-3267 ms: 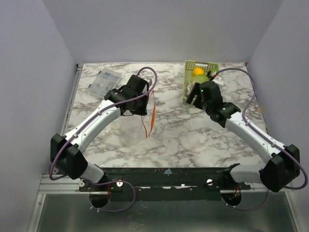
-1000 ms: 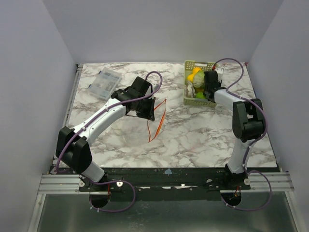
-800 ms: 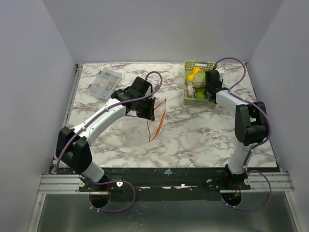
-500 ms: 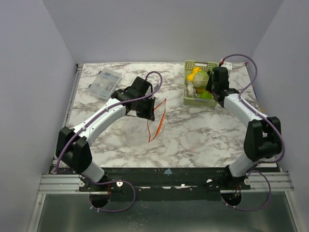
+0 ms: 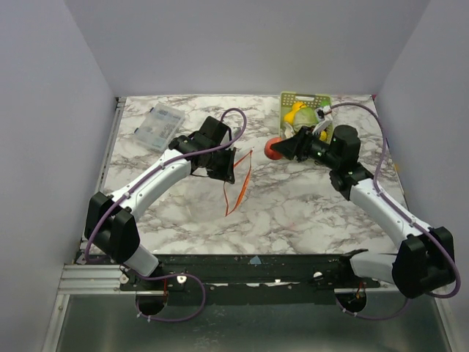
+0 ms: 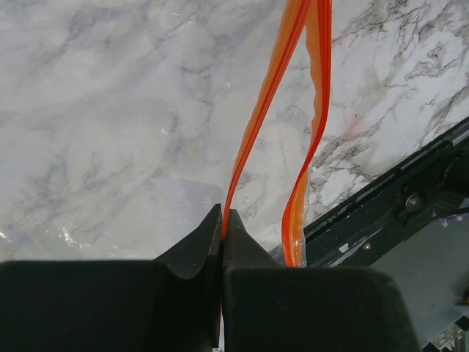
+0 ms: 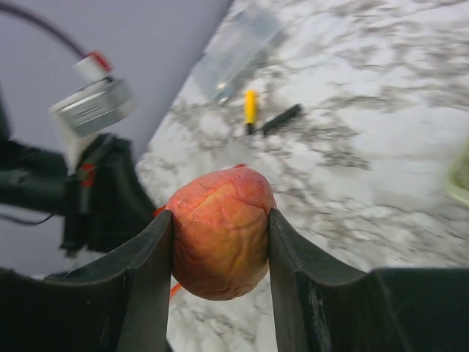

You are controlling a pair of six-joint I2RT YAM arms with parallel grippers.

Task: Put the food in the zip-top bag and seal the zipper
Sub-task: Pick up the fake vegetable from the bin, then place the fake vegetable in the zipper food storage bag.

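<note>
My left gripper [image 5: 226,167] is shut on one lip of the orange-red zipper [image 5: 238,183] and holds the clear zip-top bag [image 5: 209,209] up above the table; in the left wrist view the pinched zipper [image 6: 256,117] and the bag's other lip part into an open mouth, with the gripper [image 6: 222,220] closed on the strip. My right gripper [image 5: 278,149] is shut on a red-orange round fruit [image 5: 273,149], held in the air to the right of the bag mouth. The fruit [image 7: 220,231] sits between the jaws of the right gripper [image 7: 220,242]. More food [image 5: 300,114] lies in the basket.
A pale green slotted basket [image 5: 306,97] stands at the back right. A clear rigid compartment box [image 5: 157,126] lies at the back left. In the right wrist view a yellow and black tool [image 7: 267,116] lies on the marble beside that box [image 7: 238,48].
My right arm reached into the basket, closed on the red-orange fruit and swung left with it toward the bag mouth. My left gripper keeps holding the zipper still.
</note>
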